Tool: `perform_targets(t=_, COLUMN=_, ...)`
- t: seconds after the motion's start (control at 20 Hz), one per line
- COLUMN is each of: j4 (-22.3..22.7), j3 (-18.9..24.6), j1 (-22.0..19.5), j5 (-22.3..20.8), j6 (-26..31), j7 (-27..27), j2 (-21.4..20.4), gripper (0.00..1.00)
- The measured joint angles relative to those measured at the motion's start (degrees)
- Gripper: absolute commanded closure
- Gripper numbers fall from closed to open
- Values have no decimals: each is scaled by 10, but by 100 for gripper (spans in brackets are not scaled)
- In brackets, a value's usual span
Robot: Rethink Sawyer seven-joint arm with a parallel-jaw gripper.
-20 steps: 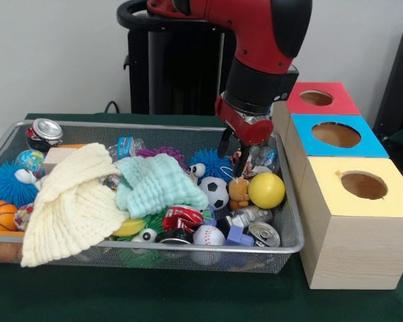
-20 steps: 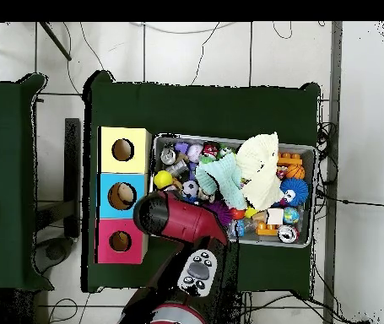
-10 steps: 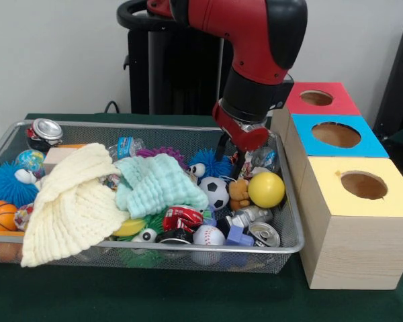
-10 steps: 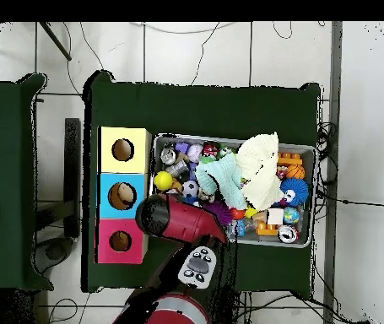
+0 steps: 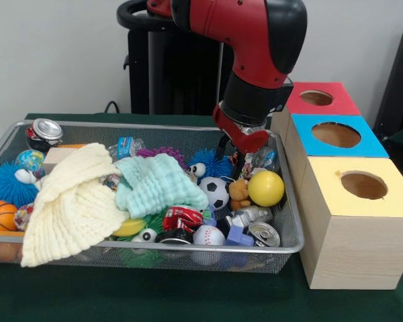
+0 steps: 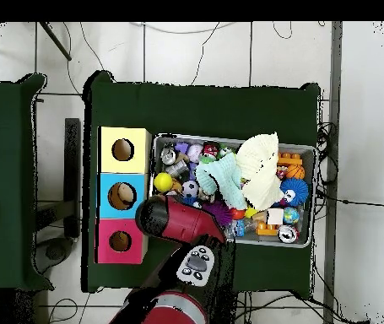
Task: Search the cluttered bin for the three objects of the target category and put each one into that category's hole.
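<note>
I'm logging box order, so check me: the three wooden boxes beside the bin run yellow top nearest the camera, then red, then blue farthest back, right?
Not quite. The front view shows the yellow-topped box nearest, then the blue-topped box in the middle, and the red-topped box farthest back, all beside the bin.

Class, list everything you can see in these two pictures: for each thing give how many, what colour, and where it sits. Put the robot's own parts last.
bin: one, silver mesh, on the green table.
boxes: three, wooden, beside the bin: yellow-topped box, blue-topped box, red-topped box.
cloths: two, cream cloth and mint cloth, over the clutter.
balls: yellow ball, soccer ball, baseball, basketball.
cans: silver-topped can at the near rim, another can at the far corner.
teddy: one, brown, beside the yellow ball.
arm: one, red and black.
claw: one, black, low over the toys.
</note>
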Motion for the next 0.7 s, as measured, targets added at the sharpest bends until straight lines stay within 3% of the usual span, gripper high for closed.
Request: perform_targets(t=0.7, j4=-2, j3=-1, j1=9, j5=0, j6=13, j7=0, j2=-5, gripper=0)
